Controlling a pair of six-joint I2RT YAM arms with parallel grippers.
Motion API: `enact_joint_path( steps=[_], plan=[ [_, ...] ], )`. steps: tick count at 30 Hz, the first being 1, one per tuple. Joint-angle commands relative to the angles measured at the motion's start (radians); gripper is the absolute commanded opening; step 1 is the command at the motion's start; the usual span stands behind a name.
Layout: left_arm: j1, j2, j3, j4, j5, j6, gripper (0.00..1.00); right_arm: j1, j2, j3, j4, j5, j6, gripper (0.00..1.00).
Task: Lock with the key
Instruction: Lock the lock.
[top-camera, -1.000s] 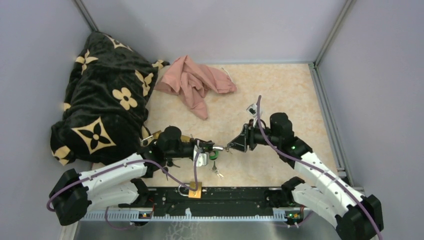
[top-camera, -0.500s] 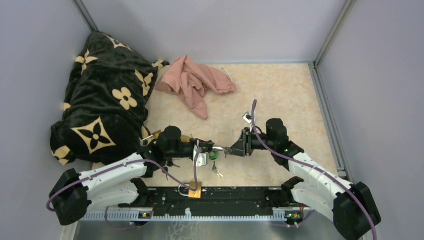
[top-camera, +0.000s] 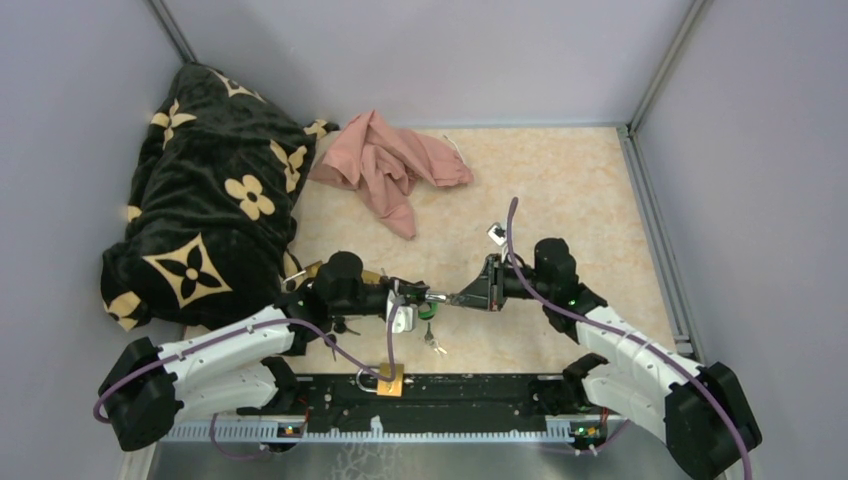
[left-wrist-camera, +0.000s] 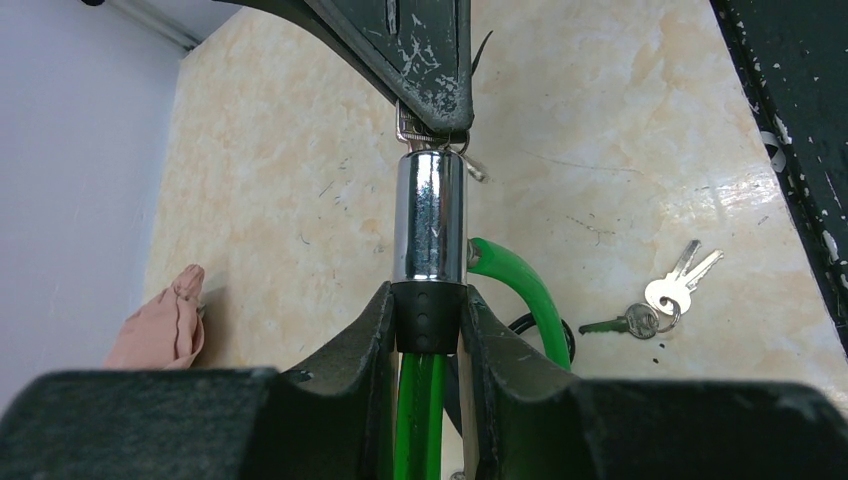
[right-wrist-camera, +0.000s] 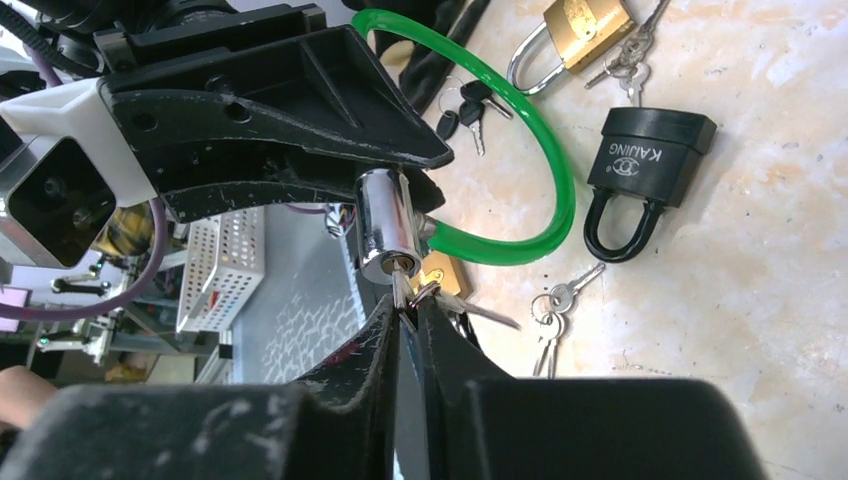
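Top external view has both arms meeting low over the middle of the desk (top-camera: 560, 190), a little forward of their bases. The left arm (top-camera: 250, 335) reaches in from the left and the right arm (top-camera: 620, 335) from the right, tips almost nose to nose.

Between them is the cable lock (left-wrist-camera: 428, 215), a chrome barrel with a black collar and a green cable looping out of it. It looks to be held clear of the desk. The left arm's jaws are clamped on the black collar, one on each side. The barrel sticks straight out ahead of them and the green cable runs back between them.

From the right wrist camera you can see the key (right-wrist-camera: 403, 292) seated in the keyhole at the barrel's free end. The right arm's jaws are pinched together on its head. A ring with another key on it juts out just beside the tips.

A loose bunch of keys (left-wrist-camera: 665, 295) lies on the desk near the lock. In the right wrist view a black padlock (right-wrist-camera: 640, 165) lies flat, well apart from the barrel. A brass padlock (right-wrist-camera: 580, 25) lies beyond it with small keys next to it. Another brass padlock (top-camera: 385, 380) sits at the near edge between the arm bases. A pink cloth (top-camera: 390, 165) is crumpled toward the far wall. A black blanket with tan flowers (top-camera: 210, 200) is heaped in the far left corner.
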Motion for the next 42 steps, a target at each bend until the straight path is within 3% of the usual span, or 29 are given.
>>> enact_joint_path(
  steps=[1, 7, 12, 16, 21, 27, 34, 39, 42],
  plan=[
    [0.009, 0.027, -0.012, -0.138, 0.016, -0.03, 0.0, -0.003, 0.009, 0.009, 0.108, -0.01, 0.063, 0.0],
    [0.007, 0.024, -0.02, -0.124, 0.007, -0.007, 0.0, -0.003, -0.004, -0.047, 0.154, 0.033, 0.422, 0.0],
    [0.007, 0.024, -0.021, -0.122, 0.004, 0.016, 0.0, -0.003, -0.096, -0.17, 0.34, 0.137, 0.843, 0.0],
    [0.005, 0.024, -0.027, -0.112, 0.011, 0.023, 0.0, -0.001, -0.158, -0.195, 0.295, 0.225, 0.996, 0.0],
    [-0.003, 0.024, -0.032, -0.106, 0.017, 0.023, 0.0, 0.009, -0.113, -0.142, 0.273, 0.247, 1.022, 0.0],
    [-0.011, 0.027, -0.036, -0.092, 0.023, 0.022, 0.0, 0.044, 0.026, -0.114, 0.4, 0.232, 1.044, 0.0],
    [-0.016, 0.037, -0.027, -0.056, 0.052, -0.001, 0.0, 0.086, 0.155, 0.021, 0.36, 0.163, 0.905, 0.0],
    [-0.019, 0.037, -0.03, -0.047, 0.058, 0.004, 0.0, 0.103, 0.21, -0.008, 0.495, 0.15, 0.958, 0.0],
    [-0.019, 0.033, -0.034, -0.058, 0.053, 0.004, 0.0, 0.105, 0.2, -0.015, 0.481, 0.15, 0.945, 0.0]
  ],
)
